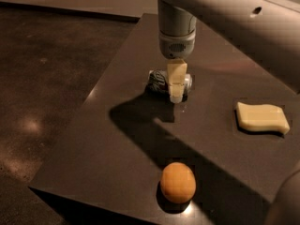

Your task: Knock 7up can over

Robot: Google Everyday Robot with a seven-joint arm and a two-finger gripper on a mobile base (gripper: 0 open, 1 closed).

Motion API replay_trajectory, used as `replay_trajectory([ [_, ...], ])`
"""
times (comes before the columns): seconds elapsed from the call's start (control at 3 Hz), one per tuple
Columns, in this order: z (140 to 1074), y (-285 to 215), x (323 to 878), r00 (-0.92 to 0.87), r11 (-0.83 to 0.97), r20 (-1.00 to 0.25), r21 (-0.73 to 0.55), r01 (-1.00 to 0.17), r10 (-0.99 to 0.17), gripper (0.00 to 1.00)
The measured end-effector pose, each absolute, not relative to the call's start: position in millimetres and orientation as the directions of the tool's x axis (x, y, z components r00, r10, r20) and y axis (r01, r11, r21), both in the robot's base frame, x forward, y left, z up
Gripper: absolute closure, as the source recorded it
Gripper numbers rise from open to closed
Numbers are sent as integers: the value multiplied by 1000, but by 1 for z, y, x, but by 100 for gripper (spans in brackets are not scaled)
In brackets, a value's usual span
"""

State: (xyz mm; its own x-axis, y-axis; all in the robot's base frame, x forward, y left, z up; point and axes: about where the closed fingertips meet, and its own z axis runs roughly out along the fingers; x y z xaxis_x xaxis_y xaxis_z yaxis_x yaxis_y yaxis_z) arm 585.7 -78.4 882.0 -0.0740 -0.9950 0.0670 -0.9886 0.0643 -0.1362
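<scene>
We see a dark table [89, 153] on a dark, mottled floor [42, 78]. Near its front edge sits an orange ball [178, 183], with a small shadow beneath it. On the right side lies a pale yellow sponge [261, 117] — flat, well apart from the ball. The gripper [176, 90] hangs over the table's far middle, left of the sponge.
</scene>
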Motion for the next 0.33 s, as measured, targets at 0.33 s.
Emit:
replay_trajectory([
  [0.33, 882, -78, 586, -74, 64, 67, -136, -989, -995, 0],
])
